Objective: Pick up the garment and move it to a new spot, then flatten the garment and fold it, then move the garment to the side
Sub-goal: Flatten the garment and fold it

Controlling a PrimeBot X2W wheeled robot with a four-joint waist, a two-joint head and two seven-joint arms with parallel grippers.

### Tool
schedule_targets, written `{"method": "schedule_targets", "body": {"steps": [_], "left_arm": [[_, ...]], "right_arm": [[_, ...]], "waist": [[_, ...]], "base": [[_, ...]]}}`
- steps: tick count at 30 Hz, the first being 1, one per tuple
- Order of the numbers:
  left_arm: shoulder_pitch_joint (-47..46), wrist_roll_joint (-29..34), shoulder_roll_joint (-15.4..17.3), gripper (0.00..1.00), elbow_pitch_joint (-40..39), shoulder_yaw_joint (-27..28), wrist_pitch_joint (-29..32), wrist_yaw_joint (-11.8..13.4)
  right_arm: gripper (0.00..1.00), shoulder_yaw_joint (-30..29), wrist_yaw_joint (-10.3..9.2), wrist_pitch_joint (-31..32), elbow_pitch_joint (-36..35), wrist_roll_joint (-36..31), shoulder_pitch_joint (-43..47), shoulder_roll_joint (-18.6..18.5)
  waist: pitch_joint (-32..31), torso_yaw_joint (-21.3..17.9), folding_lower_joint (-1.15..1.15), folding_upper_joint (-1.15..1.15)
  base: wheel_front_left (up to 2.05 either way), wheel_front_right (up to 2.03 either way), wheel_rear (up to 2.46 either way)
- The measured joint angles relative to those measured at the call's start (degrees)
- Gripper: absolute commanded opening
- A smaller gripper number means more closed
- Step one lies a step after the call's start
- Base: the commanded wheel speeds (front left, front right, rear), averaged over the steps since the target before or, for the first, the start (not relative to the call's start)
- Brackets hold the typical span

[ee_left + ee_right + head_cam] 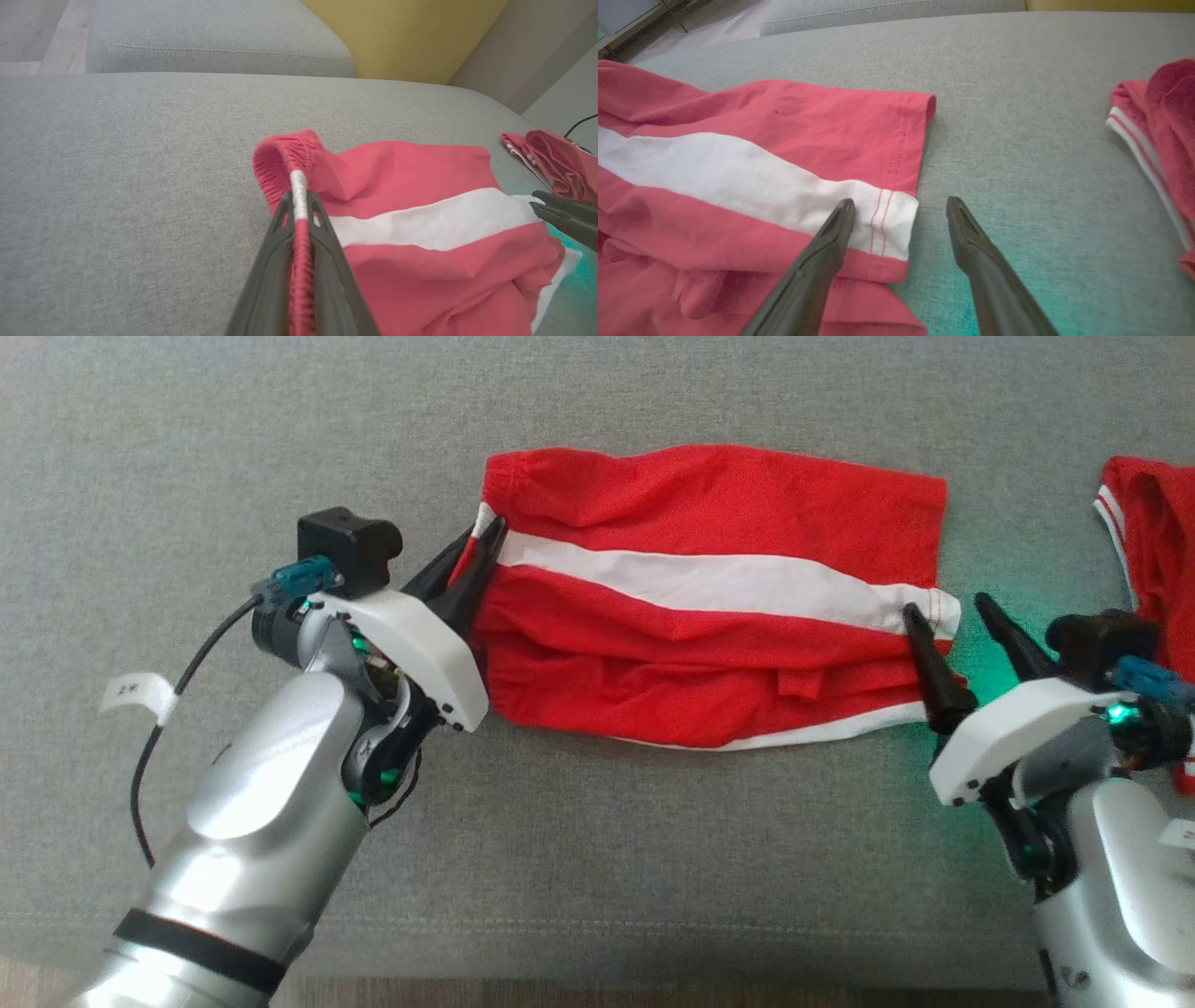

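Observation:
Red shorts with a white side stripe [709, 588] lie spread across the grey cushion, waistband to the left, leg hem to the right. My left gripper [487, 537] is shut on the elastic waistband [299, 186], which rises pinched between the two dark fingers [275, 242]. My right gripper [948, 607] stands open at the hem [896, 214]; its left finger [831, 233] rests over the white stripe's end while the right finger [971, 242] is over bare cushion beside the cloth.
A second red garment with white trim [1153, 551] lies at the right edge of the cushion. A yellow cushion [411, 32] and another grey cushion [210, 42] stand behind. The grey surface's front edge [560, 971] runs along the bottom.

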Motion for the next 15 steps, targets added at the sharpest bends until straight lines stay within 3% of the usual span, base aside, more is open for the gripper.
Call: {"method": "schedule_targets", "body": {"steps": [2,3,4,5,9,15], "left_arm": [[-0.02,0.00,0.00,0.00,0.65,-0.05,-0.34,-0.03],[-0.04,0.00,0.00,0.00,0.94,-0.08,-0.51,-0.44],[-0.05,-0.01,-0.03,0.00,1.12,-0.14,-0.52,-0.45],[-0.09,-0.01,-0.05,0.00,1.34,-0.18,-0.69,-0.47],[-0.53,-0.01,-0.14,0.00,2.07,-0.25,-1.44,-0.54],[-0.99,-0.02,-0.02,0.00,1.63,-0.19,-3.32,-0.96]], "right_arm": [[1.00,1.07,0.00,0.05,1.47,0.89,-0.77,-0.04],[0.51,1.71,0.00,0.49,2.19,1.59,-1.20,-0.07],[0.09,2.23,0.00,0.53,2.69,2.36,-1.47,-0.08],[0.00,2.66,0.00,0.53,3.04,3.07,-1.64,-0.11],[0.00,3.10,0.00,0.35,3.82,4.85,-1.99,-0.59],[0.00,1.56,0.00,-4.92,-0.01,4.56,-2.09,-1.27]], "waist": [[0.18,0.06,0.00,0.00],[0.22,0.04,0.00,0.00],[0.24,0.02,0.00,0.00],[0.27,-0.01,0.00,0.00],[0.17,-0.11,0.00,0.00],[-1.43,-0.49,0.00,0.00]], "base": [[0.00,0.00,0.00],[0.00,0.00,0.00],[0.00,0.00,0.00],[0.00,0.00,0.00],[0.00,0.00,0.00],[0.00,0.00,0.00]]}}
